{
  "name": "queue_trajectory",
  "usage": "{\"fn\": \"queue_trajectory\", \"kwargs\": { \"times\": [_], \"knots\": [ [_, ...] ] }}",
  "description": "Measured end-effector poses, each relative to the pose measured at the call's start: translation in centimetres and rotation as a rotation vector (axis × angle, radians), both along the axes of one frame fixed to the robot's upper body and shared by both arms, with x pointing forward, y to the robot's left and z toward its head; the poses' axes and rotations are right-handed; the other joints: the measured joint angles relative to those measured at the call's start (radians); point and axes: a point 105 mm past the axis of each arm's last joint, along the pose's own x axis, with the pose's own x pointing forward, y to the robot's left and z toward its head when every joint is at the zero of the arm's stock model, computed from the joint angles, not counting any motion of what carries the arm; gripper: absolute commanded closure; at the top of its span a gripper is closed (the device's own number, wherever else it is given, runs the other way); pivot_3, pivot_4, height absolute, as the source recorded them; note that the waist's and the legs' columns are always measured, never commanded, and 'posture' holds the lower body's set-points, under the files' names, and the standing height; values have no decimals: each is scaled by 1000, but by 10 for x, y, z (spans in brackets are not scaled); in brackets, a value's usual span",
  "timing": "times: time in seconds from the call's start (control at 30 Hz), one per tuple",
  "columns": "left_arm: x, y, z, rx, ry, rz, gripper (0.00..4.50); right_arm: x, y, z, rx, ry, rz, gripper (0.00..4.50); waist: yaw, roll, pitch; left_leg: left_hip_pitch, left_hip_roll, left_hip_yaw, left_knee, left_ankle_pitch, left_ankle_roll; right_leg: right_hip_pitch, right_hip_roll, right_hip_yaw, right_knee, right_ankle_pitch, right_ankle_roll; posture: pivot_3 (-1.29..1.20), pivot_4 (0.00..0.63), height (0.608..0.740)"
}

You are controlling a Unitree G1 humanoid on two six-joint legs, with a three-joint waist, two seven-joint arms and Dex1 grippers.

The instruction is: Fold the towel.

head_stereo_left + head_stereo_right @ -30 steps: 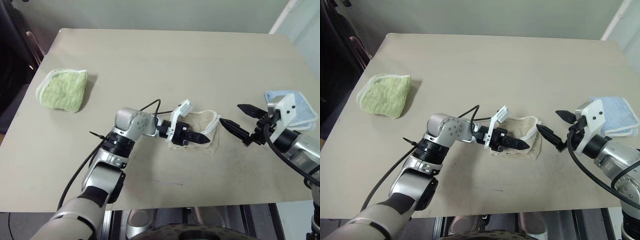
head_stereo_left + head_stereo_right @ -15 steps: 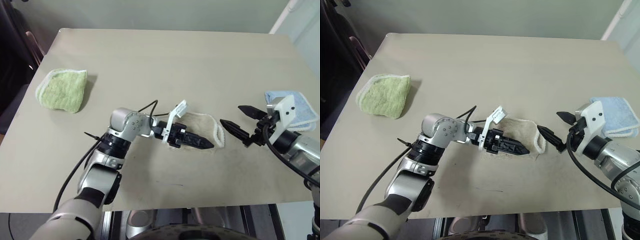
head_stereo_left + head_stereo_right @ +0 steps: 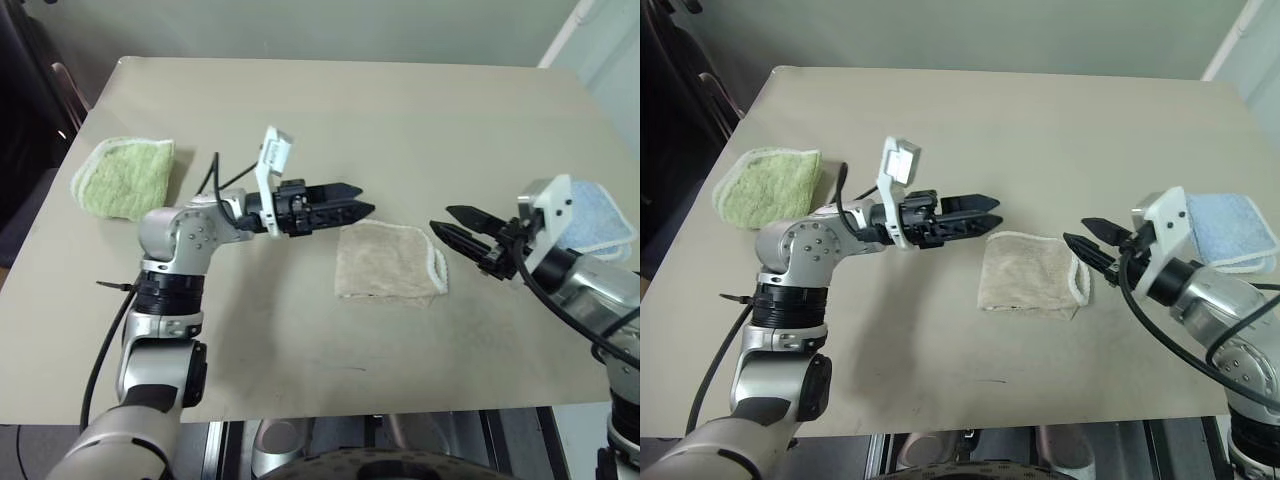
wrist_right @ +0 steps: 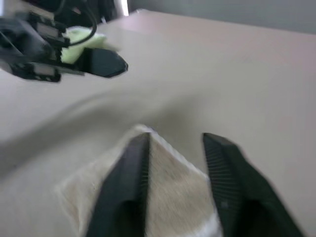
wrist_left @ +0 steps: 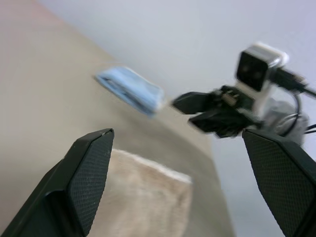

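The towel is beige with white corded edging and lies folded flat near the middle of the table. My left gripper hovers above the table just beyond the towel's upper left corner, pointing right. It is open with nothing between its fingers. The right gripper points left at the towel's right edge and sits just off it. Its fingers stand a little apart and hold nothing. From the right wrist, the towel shows between and below those fingers.
A green folded towel lies at the table's far left. A light blue folded towel lies at the right edge, behind my right wrist. Bare tabletop stretches in front of the beige towel and behind it.
My left gripper opened, let go of the towel and rose away to the left. The towel now lies flat. My right gripper edged toward the towel and its fingers narrowed.
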Motion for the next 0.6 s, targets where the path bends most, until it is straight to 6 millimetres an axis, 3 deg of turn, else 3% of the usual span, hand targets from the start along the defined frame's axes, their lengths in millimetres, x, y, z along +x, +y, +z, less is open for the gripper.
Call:
{"fn": "queue_trajectory", "kwargs": {
  "times": [0.07,0.17,0.37,0.6],
  "knots": [
    [4,2,-11,39,-31,29,372,4,4,0,15,1,11,4492,1,0,0,0,0,-1,0,0,1,0,0,0,0,0,-2,0,150,740],
    [6,-8,-27,78,-93,21,1282,12,14,-2,30,2,31,4500,2,0,0,-2,0,-1,1,-1,1,-1,0,0,0,1,-4,0,150,740],
    [4,-46,-46,76,-215,-39,1282,28,29,-18,71,44,38,4500,0,0,0,-4,0,-1,1,-1,1,-3,-1,-1,0,2,-2,0,150,740],
    [8,-65,-58,98,-276,-54,1282,40,28,-45,97,111,-40,4500,-1,0,0,-4,1,-1,1,-1,1,-4,-1,-2,0,2,-2,0,150,740]
  ]
}}
